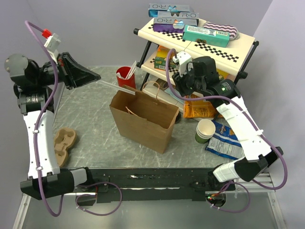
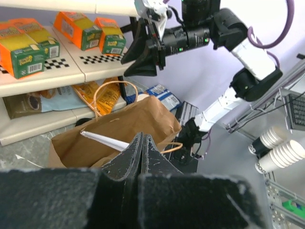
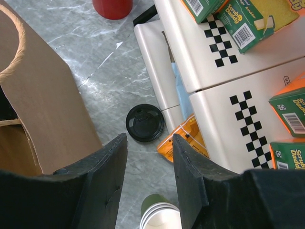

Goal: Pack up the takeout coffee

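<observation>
So the takeout coffee (image 3: pixel 145 123) is standing on the grey surface (image 3: pixel 90 52) just beside the brown paper bag (image 1: pixel 143 119), in the gap between the bag's wall and the bottom shelf of the cream checkered rack (image 3: pixel 224 95). From the right wrist view you only get its round black lid, the cup body is hidden underneath. An orange snack packet (image 3: pixel 183 140) sits right next to it on the rack side.

The right pincer (image 3: pixel 149 142) is above it with its jaws apart, and the lid shows in the gap just past the fingertips. It doesn't look like it's touching the cup. The overhead view is little help, since the bag covers most of the cup.

The left pincer (image 2: pixel 143 143) is pressed together, up in the air on the far side of the bag from the rack, pointing at the bag's open mouth. A thin white stick (image 2: pixel 102 139) runs from its tip into the bag, but I honestly can't tell if it's pinched.

The red cup (image 1: pixel 125 74) is behind the bag, and the stack of lidless green cups (image 1: pixel 205 131) is off to the bag's rack side, closer to the arm bases.
</observation>
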